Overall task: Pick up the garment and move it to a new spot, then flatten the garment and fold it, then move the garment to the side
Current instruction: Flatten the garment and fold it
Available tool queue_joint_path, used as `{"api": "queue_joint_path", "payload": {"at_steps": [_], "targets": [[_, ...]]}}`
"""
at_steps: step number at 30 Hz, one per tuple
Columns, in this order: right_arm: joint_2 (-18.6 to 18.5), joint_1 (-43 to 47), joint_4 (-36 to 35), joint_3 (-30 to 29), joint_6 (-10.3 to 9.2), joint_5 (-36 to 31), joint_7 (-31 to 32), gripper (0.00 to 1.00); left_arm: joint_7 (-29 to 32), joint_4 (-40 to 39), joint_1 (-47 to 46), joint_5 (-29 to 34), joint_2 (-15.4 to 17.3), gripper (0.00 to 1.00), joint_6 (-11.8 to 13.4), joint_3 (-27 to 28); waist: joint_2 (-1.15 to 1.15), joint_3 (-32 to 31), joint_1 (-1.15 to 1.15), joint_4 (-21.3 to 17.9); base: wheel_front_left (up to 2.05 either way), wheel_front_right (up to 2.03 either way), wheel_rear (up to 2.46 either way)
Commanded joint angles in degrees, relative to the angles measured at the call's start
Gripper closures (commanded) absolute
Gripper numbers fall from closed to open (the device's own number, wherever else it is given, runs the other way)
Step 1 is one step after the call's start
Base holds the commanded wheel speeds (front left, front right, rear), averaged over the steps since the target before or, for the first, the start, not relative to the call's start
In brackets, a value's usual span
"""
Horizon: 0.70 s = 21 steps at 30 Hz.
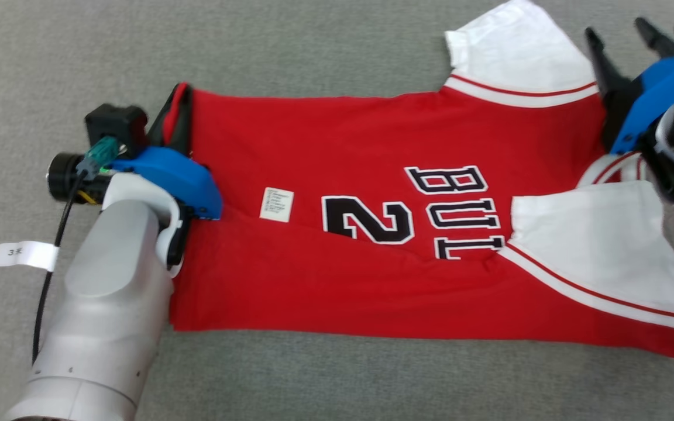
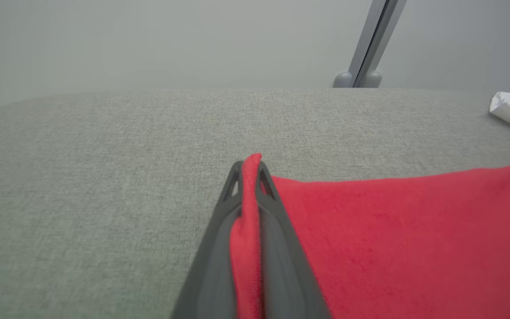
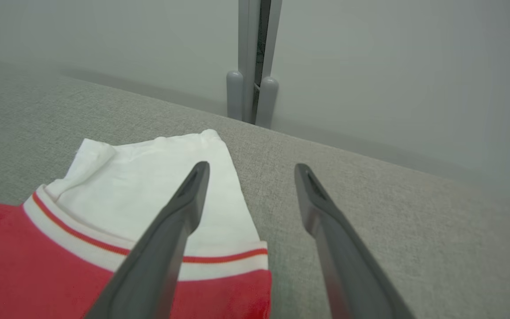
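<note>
Looks like the fold step. Got the jersey [image 1: 372, 292] lying flat mid bench [image 1: 313, 52], far hem corner [image 2: 252, 158] pinched tight in the left gripper [image 2: 249, 168]; right gripper [image 3: 253, 172] gaping above the far white sleeve [image 3: 140, 177]. Probably needs clamping that sleeve next, then lifting both together.

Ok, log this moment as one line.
left gripper: shut on shirt hem | right gripper: open, empty, by white sleeve | shirt: spread on grey surface

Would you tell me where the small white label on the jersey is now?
In the head view, the small white label lies on the red jersey, just left of the black numeral 2 and right of the left gripper.
</note>
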Motion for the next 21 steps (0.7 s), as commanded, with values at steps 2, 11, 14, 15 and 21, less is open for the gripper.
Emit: {"api": "queue_joint_path", "payload": {"at_steps": [2,11,14,15,21], "targets": [[-2.0,-4.7,2.8,-0.9,-0.01,-0.4,4.4,0.00,-0.3,-4.5,-0.4,0.0,-1.2,1.00,-0.1,-1.5,0.00,2.4,-0.01,4.0,0.00,0.00,0.00],[-5.0,-13.6,9.7,-2.9,-0.01,-1.7,12.3,0.00,-0.3,-13.4,2.1,-1.4,-4.0,1.00,-0.1,-6.7,0.00,6.2,-0.01,11.2,0.00,0.00,0.00],[-5.0,-14.5,11.3,-3.4,-0.01,-2.0,13.7,0.00,-0.3,-14.6,2.6,-2.0,-4.2,1.00,-0.1,-7.7,0.00,6.8,-0.01,12.4,0.00,0.00,0.00],[-4.8,-14.9,12.0,-4.0,-0.01,-2.3,14.4,0.00,-0.3,-15.1,2.6,-2.1,-4.3,1.00,-0.1,-8.1,0.00,7.1,-0.01,12.8,0.00,0.00,0.00],[-3.4,-15.5,15.3,-5.5,0.01,-4.4,17.2,0.29,-0.3,-16.8,3.1,-3.5,-4.7,1.00,-0.1,-10.1,0.00,8.0,-0.01,14.2,0.00,0.00,0.00]]}}
